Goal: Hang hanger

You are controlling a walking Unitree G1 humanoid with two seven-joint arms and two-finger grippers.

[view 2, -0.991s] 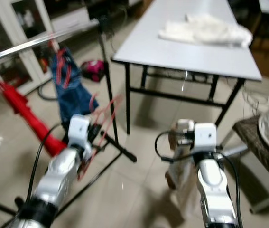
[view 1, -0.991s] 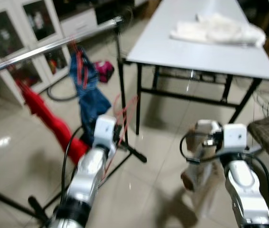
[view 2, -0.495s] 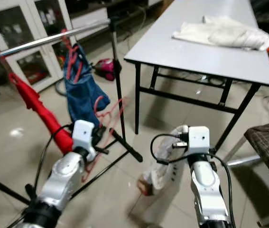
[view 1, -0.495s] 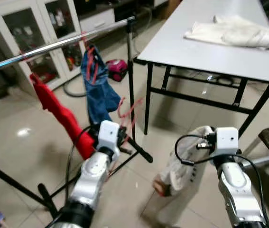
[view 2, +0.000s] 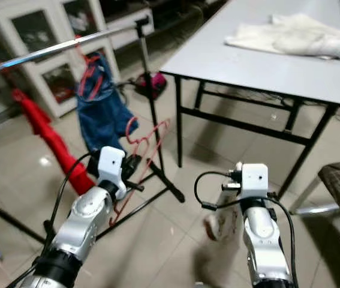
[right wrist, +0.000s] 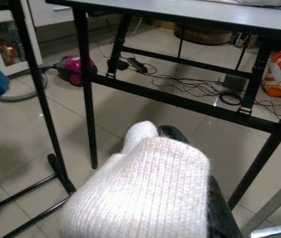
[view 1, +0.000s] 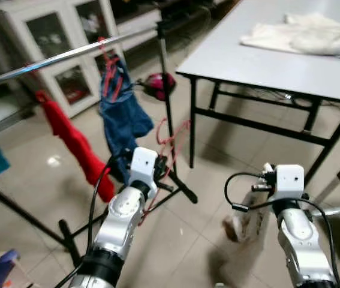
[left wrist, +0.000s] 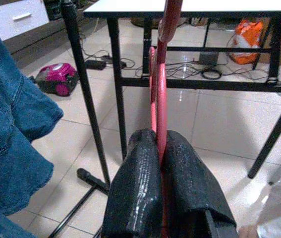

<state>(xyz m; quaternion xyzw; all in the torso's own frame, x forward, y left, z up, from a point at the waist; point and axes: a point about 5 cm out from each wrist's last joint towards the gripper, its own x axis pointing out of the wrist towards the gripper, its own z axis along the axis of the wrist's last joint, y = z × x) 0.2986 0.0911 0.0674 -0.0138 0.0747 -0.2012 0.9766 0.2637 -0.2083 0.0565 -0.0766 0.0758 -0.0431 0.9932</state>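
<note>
**Red hanger in hand, short of the rail**

While the left gripper (left wrist: 160,148) has its two black fingers pressed shut on the thin red wire hanger (view 1: 168,141), the hanger is carried low, beside the black upright post (view 1: 168,90) of the clothes rack and well below the long silver metal rail (view 1: 68,56). Judged from this, the step in hand is the carry toward the rack; the hanging itself is not yet done.

The next move calls for the left arm to be raised until the hanger's hook stands above the rail, then lowered over a bare stretch of it. The stretch between the hanging blue denim garment (view 1: 120,111) and the post looks the nearest free place.

The right gripper (right wrist: 199,198) is wrapped in a white knitted garment (right wrist: 140,193), which it appears to grip; the fingers are largely covered, so how far they are shut cannot be told. That garment droops toward the tiled floor (view 1: 217,180).

Obstructions and surroundings:
- The denim garment and a hanging red cloth (view 1: 74,147) occupy parts of the rail.
- The post and the rack's black floor legs (view 1: 181,191) lie close to the left arm.
- A grey table (view 1: 265,60) with black legs stands just beyond, bearing a crumpled white cloth (view 1: 301,33).
- A pink vacuum cleaner (view 1: 161,84) sits on the floor behind.
</note>
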